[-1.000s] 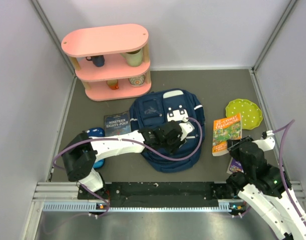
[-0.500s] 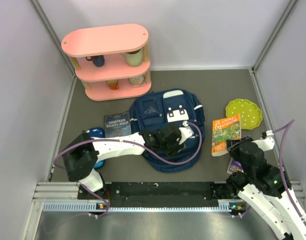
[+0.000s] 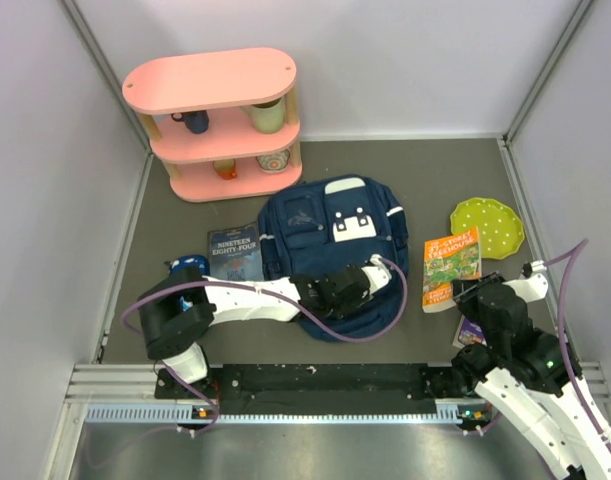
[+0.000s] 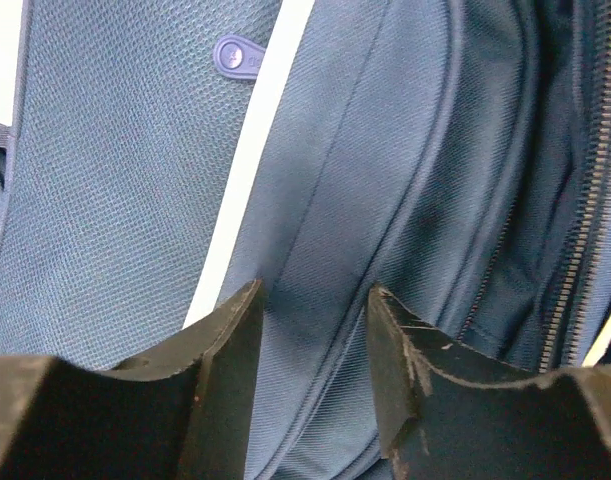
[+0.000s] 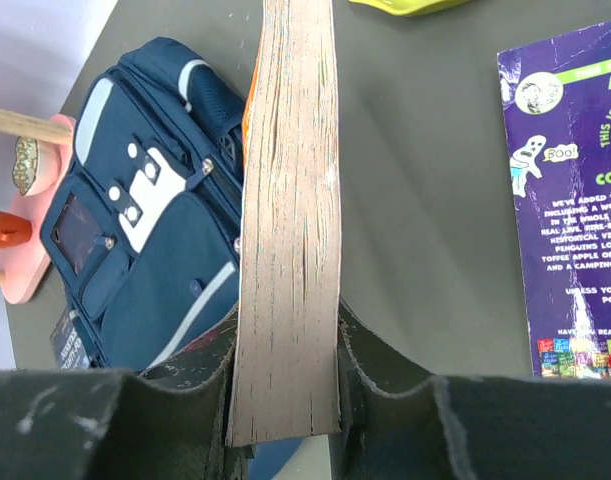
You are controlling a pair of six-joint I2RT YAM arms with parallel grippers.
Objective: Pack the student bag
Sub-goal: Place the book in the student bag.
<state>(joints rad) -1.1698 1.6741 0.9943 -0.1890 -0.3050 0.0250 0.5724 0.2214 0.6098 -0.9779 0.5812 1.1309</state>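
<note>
White arm links [image 3: 235, 297], black joints [image 3: 170, 318], purple cables [image 3: 390, 310].

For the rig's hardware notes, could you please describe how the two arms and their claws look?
The left arm and right arm have white links with bulky black joints; a purple cable loops along each. The left claw and right claw each have two blunt black fingers, scuffed pale at the edges.

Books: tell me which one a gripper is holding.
The orange Treehouse book, clamped edge-on in the right gripper. The dark Nineteen Eighty-Four lies flat left of the bag; the purple one lies flat on the table.
</note>
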